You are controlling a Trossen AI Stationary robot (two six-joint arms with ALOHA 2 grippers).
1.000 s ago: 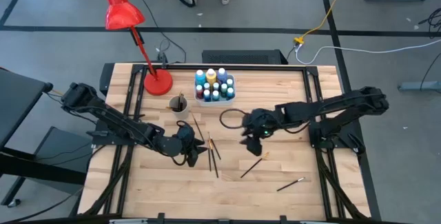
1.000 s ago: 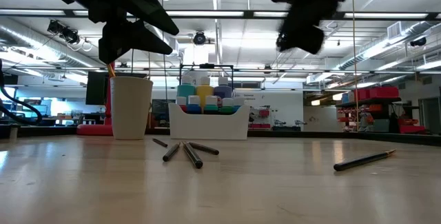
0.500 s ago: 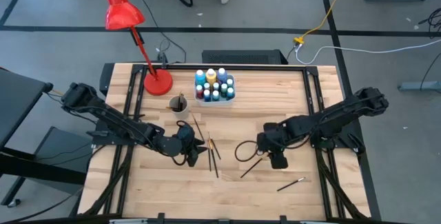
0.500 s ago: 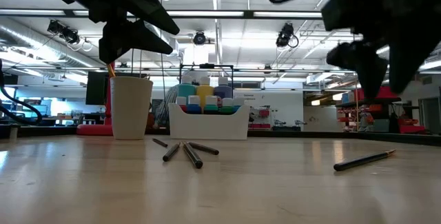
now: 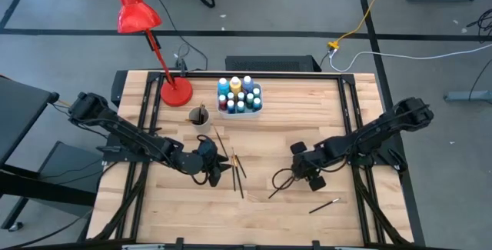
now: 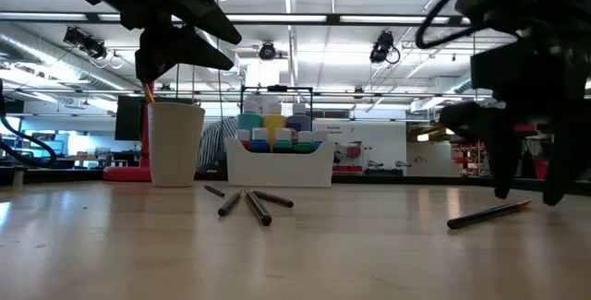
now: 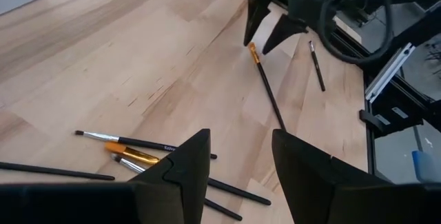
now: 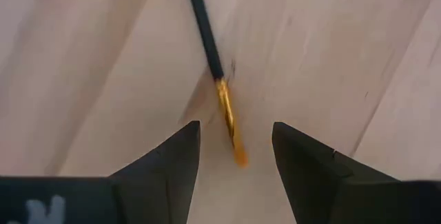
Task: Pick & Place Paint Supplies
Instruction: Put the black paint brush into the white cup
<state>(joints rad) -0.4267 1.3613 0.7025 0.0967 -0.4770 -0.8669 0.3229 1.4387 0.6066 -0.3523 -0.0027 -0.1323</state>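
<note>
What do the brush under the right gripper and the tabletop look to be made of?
Brush: dark, smooth handle, probably painted wood or plastic, with a shiny gold collar that looks like metal; the open right gripper hangs just above that end.
Tabletop: pale wood planks with visible grain and seams, matte to lightly sealed.
</note>
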